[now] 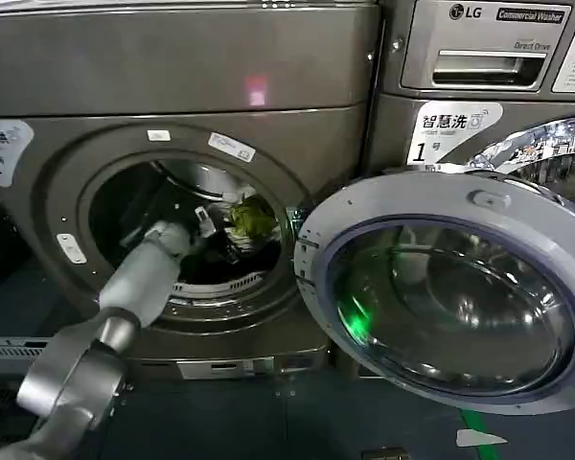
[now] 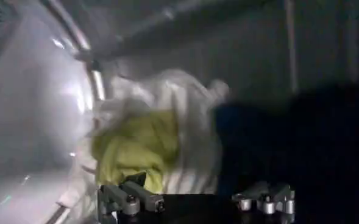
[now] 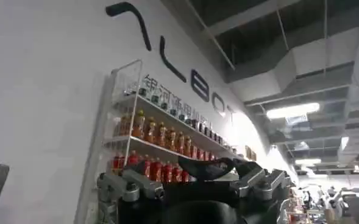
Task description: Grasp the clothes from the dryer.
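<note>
The dryer (image 1: 172,86) is the big bronze-grey machine on the left, its round porthole open. My left arm reaches in through the porthole, and my left gripper (image 1: 218,238) hangs just short of the clothes (image 1: 252,218). In the left wrist view the clothes (image 2: 161,131) are a white heap with a yellow-green piece in front and a dark blue garment (image 2: 270,140) beside it. The left gripper (image 2: 194,185) is open close before the heap, nothing between its fingers. My right gripper (image 3: 228,165) is shut on nothing, pointing up into the room away from the dryer.
The dryer's round glass door (image 1: 450,287) stands swung open to the right of the porthole. An LG-marked machine (image 1: 489,57) stands behind it on the right. The drum wall (image 2: 33,109) curves close beside the left gripper. A shelf of bottles (image 3: 161,140) hangs on the wall.
</note>
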Robot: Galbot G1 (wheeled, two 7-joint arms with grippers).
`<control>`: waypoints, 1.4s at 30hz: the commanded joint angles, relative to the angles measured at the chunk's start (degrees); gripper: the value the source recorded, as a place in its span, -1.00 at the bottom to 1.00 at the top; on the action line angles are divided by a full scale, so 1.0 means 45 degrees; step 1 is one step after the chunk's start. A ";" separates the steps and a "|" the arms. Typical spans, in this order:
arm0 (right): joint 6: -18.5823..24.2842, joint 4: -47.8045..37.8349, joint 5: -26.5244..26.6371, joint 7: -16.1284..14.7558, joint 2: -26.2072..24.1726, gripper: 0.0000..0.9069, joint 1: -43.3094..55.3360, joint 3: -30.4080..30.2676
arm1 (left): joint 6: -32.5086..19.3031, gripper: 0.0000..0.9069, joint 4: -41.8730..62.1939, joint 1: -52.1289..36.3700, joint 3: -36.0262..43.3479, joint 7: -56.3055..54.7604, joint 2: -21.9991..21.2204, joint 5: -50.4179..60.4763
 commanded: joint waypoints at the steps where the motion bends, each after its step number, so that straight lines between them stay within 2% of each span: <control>1: 0.0012 0.0074 -0.0020 -0.0010 0.0056 1.00 0.0025 -0.0066 | -0.0337 1.00 0.0497 -0.0526 0.1868 0.1129 0.0135 0.3650; 3: 0.0015 0.0085 -0.0032 -0.0015 0.0064 1.00 0.0021 -0.0063 | -0.0308 1.00 0.0556 -0.0684 0.2090 0.1743 0.0145 0.3950; 8: 0.0048 0.0091 -0.0066 -0.0031 0.0083 1.00 0.0005 -0.0061 | -0.0263 1.00 0.0904 -0.1015 0.2340 0.2922 0.0003 0.2958; 14: 0.0060 0.0123 -0.0097 -0.0043 0.0105 1.00 0.0062 -0.0139 | -0.0249 1.00 0.1123 -0.1049 0.2867 0.3698 -0.0121 0.3326; 25: 0.0146 0.0136 -0.0342 -0.0127 0.0213 1.00 0.0291 -0.0461 | -0.0128 1.00 0.1449 -0.0917 0.2972 0.3653 -0.0199 0.2962; 26: 0.0148 0.0134 -0.0352 -0.0127 0.0222 1.00 0.0304 -0.0479 | -0.0112 0.93 0.1476 -0.0913 0.3001 0.3664 -0.0212 0.2954; 27: 0.0155 0.0126 -0.0361 -0.0129 0.0229 1.00 0.0319 -0.0498 | -0.0086 0.46 0.1514 -0.0903 0.3027 0.3746 -0.0245 0.2963; 28: 0.0161 0.0134 -0.0371 -0.0133 0.0240 1.00 0.0346 -0.0527 | -0.0054 0.28 0.1565 -0.0906 0.3042 0.3800 -0.0266 0.2963; 29: 0.0166 0.0133 -0.0375 -0.0138 0.0249 1.00 0.0352 -0.0534 | -0.0039 0.23 0.1594 -0.0906 0.3050 0.3795 -0.0283 0.2963; 31: 0.0183 0.0109 -0.0399 -0.0140 0.0258 1.00 0.0384 -0.0575 | -0.0018 -0.22 0.1623 -0.0885 0.3068 0.3897 -0.0300 0.2979; 32: 0.0196 0.0095 -0.0426 -0.0141 0.0251 1.00 0.0438 -0.0629 | 0.0005 -0.60 0.1632 -0.0864 0.3069 0.3909 -0.0299 0.2980; 38: 0.0241 0.0054 -0.0556 -0.0185 0.0257 1.00 0.0526 -0.0758 | 0.0013 -1.00 0.1622 -0.0780 0.2979 0.3599 -0.0312 0.2508; 42: 0.0251 0.0077 -0.0574 -0.0177 0.0253 1.00 0.0576 -0.0833 | 0.0065 -1.00 0.1505 -0.0781 0.2798 0.3175 -0.0236 0.1883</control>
